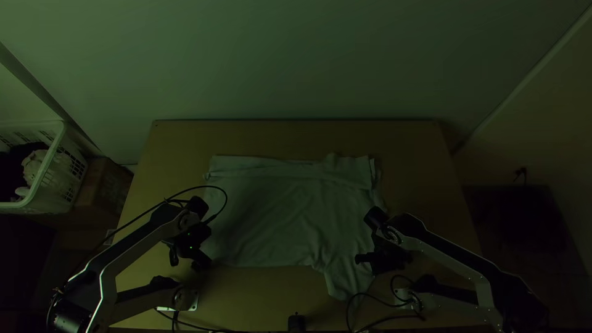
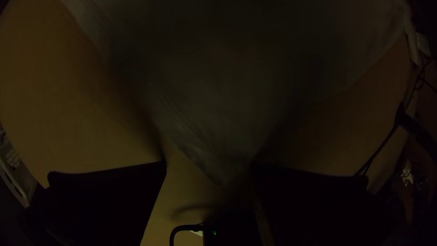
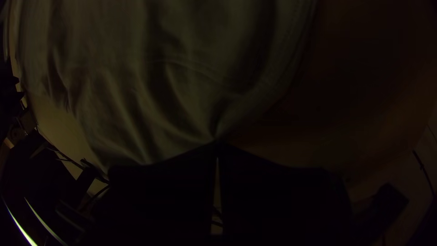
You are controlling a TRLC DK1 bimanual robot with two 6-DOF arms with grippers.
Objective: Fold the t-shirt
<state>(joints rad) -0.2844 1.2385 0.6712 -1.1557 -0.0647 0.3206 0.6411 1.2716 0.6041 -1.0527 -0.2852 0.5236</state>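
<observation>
While basket (image 1: 48, 161) holds cloth (image 1: 34, 165) | left end effector (image 1: 187, 261) wide | right end effector (image 1: 374, 265) pinching t-shirt (image 1: 277, 213)

A white basket (image 1: 51, 154) with dark cloth (image 1: 11, 172) and pale cloth (image 1: 34, 165) stands beside a brown box (image 1: 105, 188), left of the table (image 1: 419, 160); a wall (image 1: 277, 61) rises beyond.

The pale, plain cloth t-shirt (image 1: 271, 213) lies spread across the middle of the worktop (image 1: 179, 139), banded along its far side, a rumpled flap jutting nearward at right.
</observation>
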